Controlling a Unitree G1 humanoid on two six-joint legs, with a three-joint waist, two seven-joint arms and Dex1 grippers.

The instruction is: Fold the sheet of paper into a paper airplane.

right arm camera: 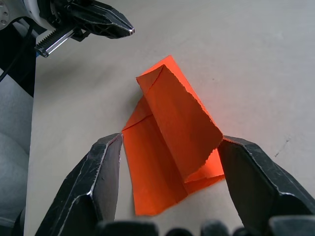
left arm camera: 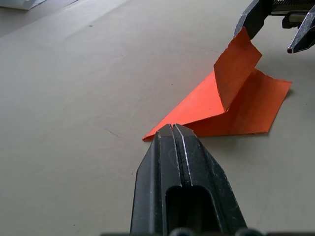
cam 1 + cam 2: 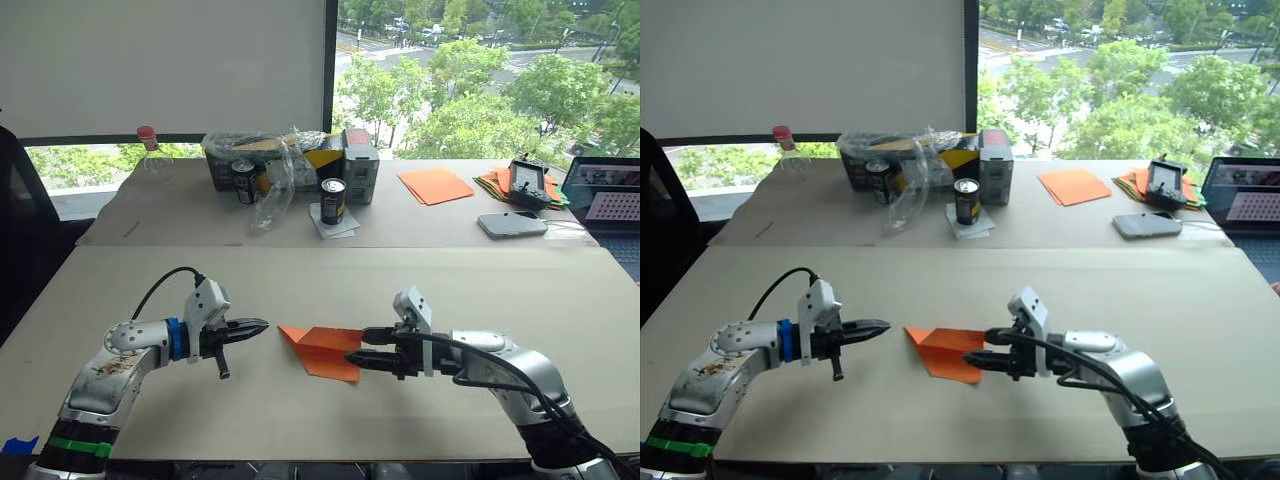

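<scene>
Right wrist view: right pincer (image 1: 170, 162) spread wide around the folded paper airplane (image 1: 170, 147) on the table (image 3: 400, 280). Left pincer (image 3: 262, 325) closed, empty, near its tip.

The bright orange, partly folded sheet of paper (image 1: 170, 142) is thin and matt, with sharp creases and a slightly ragged torn-looking edge. It lies on a pale beige surface (image 3: 330, 275) that looks matt and smooth, like board or laminate, with a few faint scuffs. The left gripper (image 2: 178, 162) has black fingers of hard, slightly glossy plastic or metal; the right gripper (image 1: 170, 184) has the same dark, worn sheen. Crinkled clear plastic wrap (image 3: 275, 175) gleams beside a glossy black metal can (image 3: 333, 200).
</scene>
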